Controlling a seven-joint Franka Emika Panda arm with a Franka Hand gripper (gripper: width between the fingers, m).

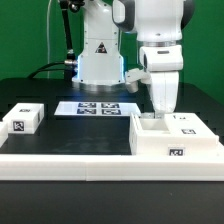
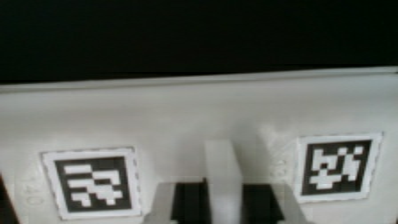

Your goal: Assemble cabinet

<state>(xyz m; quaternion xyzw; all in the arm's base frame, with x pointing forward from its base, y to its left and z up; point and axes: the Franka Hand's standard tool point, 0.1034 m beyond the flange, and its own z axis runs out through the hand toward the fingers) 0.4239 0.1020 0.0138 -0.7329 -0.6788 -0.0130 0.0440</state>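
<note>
The cabinet [image 1: 178, 138] is a white box with square tags, standing at the exterior view's right near the front. My gripper [image 1: 158, 112] points straight down onto its top at the left end. In the wrist view the cabinet's white face [image 2: 196, 115] fills the lower part of the frame, with one tag on each side. A thin white upright wall of the cabinet [image 2: 222, 160] runs between my gripper's [image 2: 224, 192] dark fingers [image 2: 191, 205]. Both fingers lie against that wall, so the jaws are shut on it.
A small white tagged block [image 1: 22, 120] lies at the exterior view's left. The marker board [image 1: 100, 108] lies flat at mid-table before the robot base [image 1: 100, 65]. A low white ledge [image 1: 70, 160] runs along the front.
</note>
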